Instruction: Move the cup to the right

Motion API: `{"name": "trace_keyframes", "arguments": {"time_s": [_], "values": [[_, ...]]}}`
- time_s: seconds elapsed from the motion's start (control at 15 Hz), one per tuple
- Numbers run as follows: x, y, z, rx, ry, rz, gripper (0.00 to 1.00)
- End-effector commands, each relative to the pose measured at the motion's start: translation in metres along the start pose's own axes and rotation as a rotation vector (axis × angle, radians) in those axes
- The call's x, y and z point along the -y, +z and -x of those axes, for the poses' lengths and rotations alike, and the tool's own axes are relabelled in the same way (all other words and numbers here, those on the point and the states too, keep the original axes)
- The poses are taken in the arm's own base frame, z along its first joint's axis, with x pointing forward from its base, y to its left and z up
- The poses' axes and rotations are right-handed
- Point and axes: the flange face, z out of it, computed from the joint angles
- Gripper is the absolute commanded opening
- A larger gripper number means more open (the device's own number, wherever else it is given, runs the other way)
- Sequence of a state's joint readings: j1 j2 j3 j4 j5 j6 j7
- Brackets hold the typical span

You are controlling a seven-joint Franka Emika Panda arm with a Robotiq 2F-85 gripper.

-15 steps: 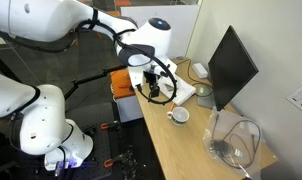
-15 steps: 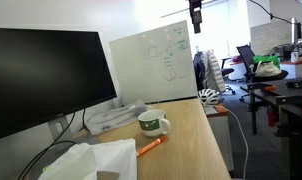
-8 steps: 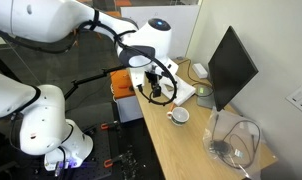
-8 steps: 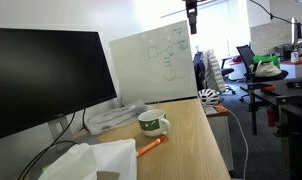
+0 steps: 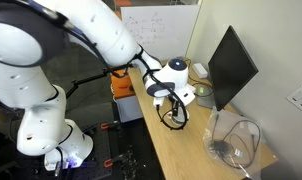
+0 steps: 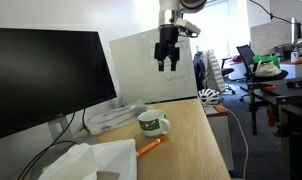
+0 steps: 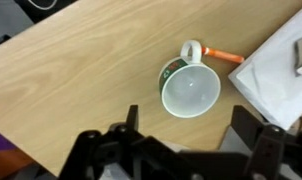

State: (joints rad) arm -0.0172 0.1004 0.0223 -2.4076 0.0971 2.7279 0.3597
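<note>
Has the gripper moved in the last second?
Yes. In an exterior view the gripper has dropped from the top edge and shifted toward the monitor, now hanging before the whiteboard, above the cup.

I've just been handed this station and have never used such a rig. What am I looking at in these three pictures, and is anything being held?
The machine is a single white robot arm ending in a two-fingered gripper. Two pictures come from cameras standing off the robot. The third looks down from its wrist, with the gripper's dark fingers at the bottom edge. On the wooden table are a small white cup, an orange pen beside its handle, white paper and a monitor. The gripper is open and empty, and it hangs above the cup without touching it.
</note>
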Motion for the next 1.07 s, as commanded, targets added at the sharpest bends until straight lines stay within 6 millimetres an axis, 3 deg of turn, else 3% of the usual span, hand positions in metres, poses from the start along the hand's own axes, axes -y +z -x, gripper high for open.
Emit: {"name": "trace_keyframes", "arguments": {"time_s": [0.0,0.33,0.73,0.8,0.87,1.0], "values": [[0.01,0.062,-0.033,0.045,0.088,0.075,1.0],[0.025,0.137,-0.059,0.091,0.113,0.109,1.0],[0.028,0.187,-0.066,0.138,0.13,0.177,1.0],[0.027,0.192,-0.066,0.144,0.134,0.192,0.92],[0.025,0.197,-0.066,0.147,0.13,0.204,0.72],[0.021,0.203,-0.066,0.162,0.134,0.225,0.59]]}}
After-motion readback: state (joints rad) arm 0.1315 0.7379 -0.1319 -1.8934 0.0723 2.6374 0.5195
